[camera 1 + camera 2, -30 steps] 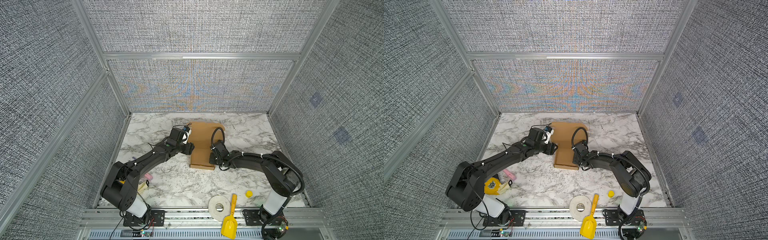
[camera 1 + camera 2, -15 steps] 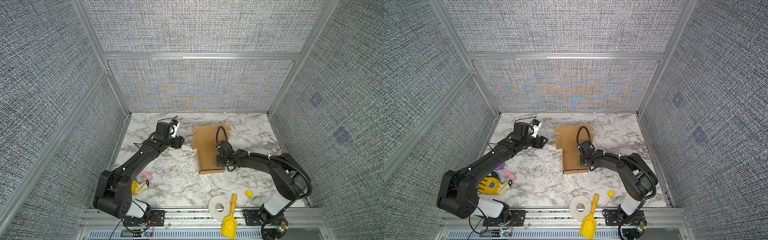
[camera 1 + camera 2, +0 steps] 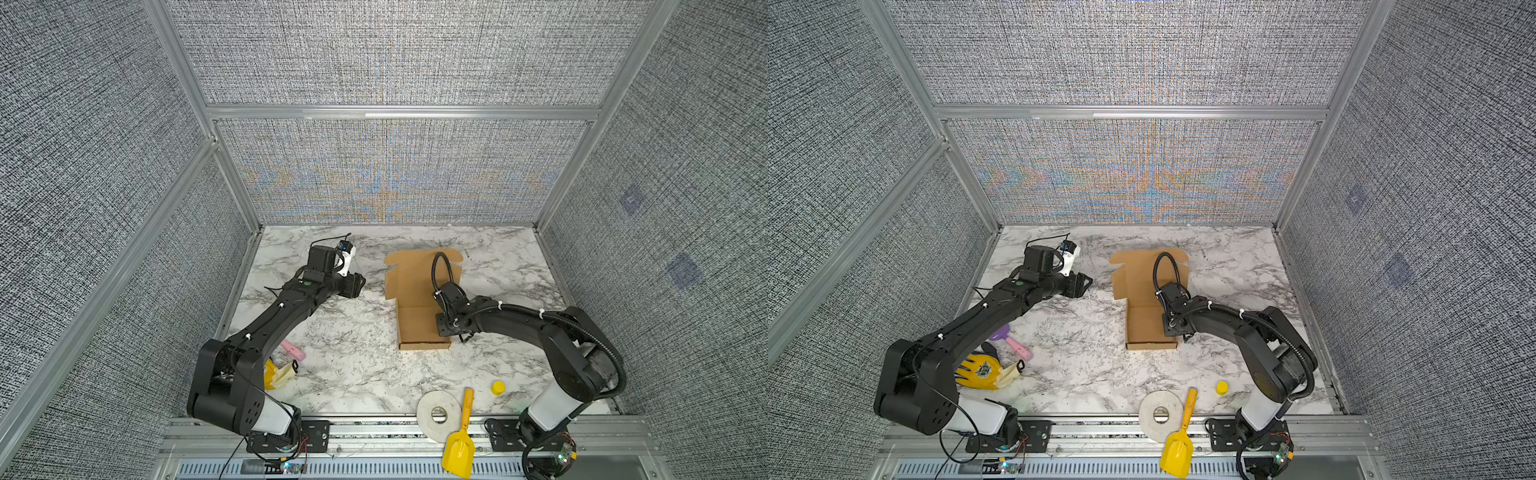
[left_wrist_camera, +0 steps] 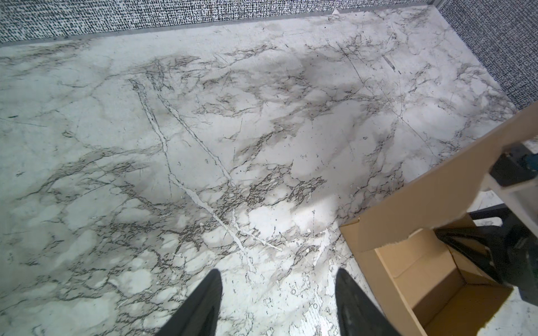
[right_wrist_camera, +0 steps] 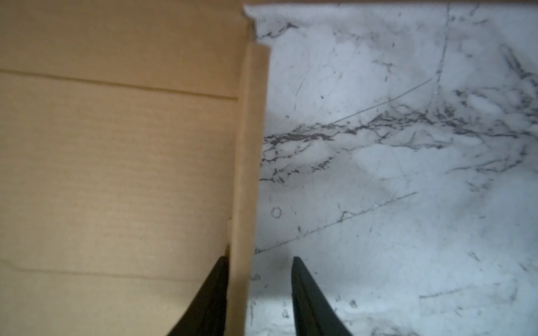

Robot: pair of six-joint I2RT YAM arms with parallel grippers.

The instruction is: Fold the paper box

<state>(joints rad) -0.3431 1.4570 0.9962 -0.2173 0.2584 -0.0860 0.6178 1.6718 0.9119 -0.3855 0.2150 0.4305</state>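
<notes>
**Box half-built, right hand parked over its side wall**

The paper box (image 3: 417,322) sits near the middle of the desk (image 3: 353,374), a bit right of centre. There's just the one. Its tray walls are up and the lid panel is open, lying out toward the back wall with its flaps spread.

The right arm comes off its base at the front right corner. The elbow is bent high and the forearm runs low and leftward to the box. The right hand (image 5: 260,259) points down at the box's right wall and is spread open. One finger (image 5: 214,291) is inside the tray, the other is out over the marble, and the wall stands between them. The inside finger looks like it's against the cardboard, but the wrist view is pretty blurry, so I can't say for sure. The outer finger is clear of it.

The left arm stretches from the front left corner toward the back. Its wrist is turned so the left hand (image 4: 278,272) faces the box from the left, near it but apart. That hand is open too, with nothing between the fingers and bare desk below.

Everything else lies along the front, one of each:
- white tape roll (image 3: 439,415)
- yellow scoop (image 3: 459,446)
- small yellow cap (image 3: 498,387)
- pink-handled toy (image 3: 1019,348)
- yellow glove (image 3: 982,370)
</notes>
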